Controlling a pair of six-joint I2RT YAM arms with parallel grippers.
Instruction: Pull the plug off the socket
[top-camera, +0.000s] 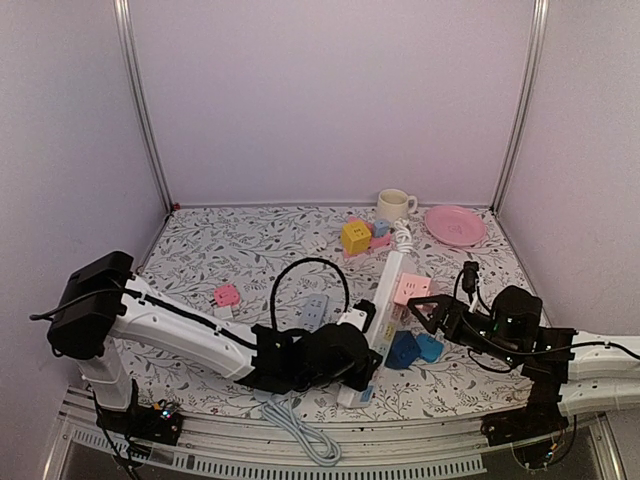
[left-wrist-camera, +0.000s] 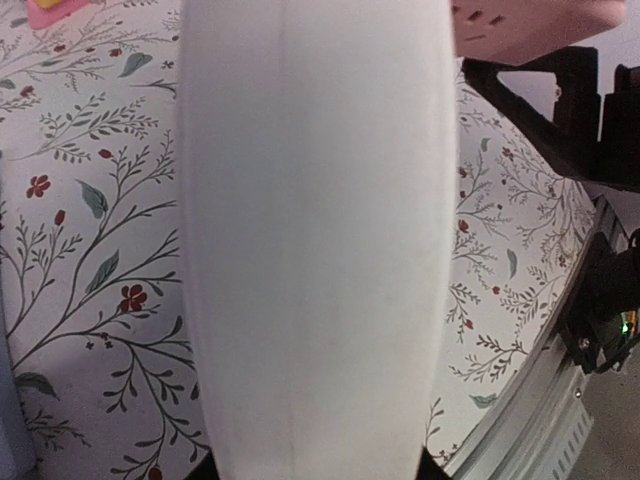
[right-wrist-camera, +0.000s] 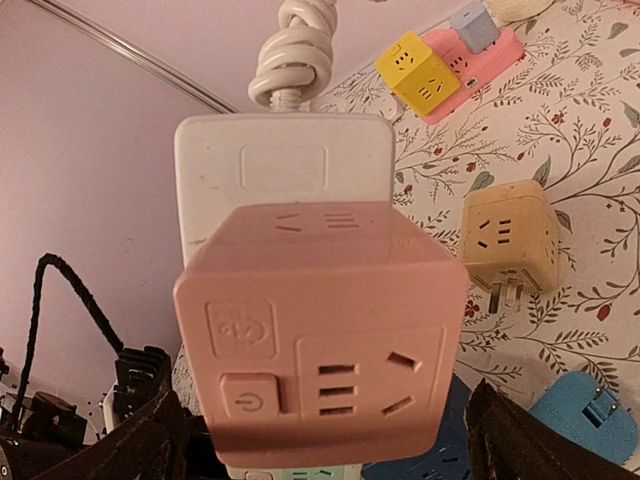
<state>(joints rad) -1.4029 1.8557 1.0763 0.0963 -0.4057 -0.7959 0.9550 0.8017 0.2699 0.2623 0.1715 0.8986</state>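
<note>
A white power strip is held up at a tilt over the table, right of the middle, and a pink cube plug sits on it. My left gripper is shut on the strip's near end; the strip fills the left wrist view between dark fingers. My right gripper is open and straddles the pink cube. Its fingers stand on either side, and a thin gap shows on the right. The strip rises behind the cube with its coiled white cord.
A beige cube adapter lies just right of the strip, and blue plugs lie under my right arm. A yellow cube on a pink base, a cup and a pink plate stand at the back. A small pink plug, a grey strip and a black cable loop lie to the left.
</note>
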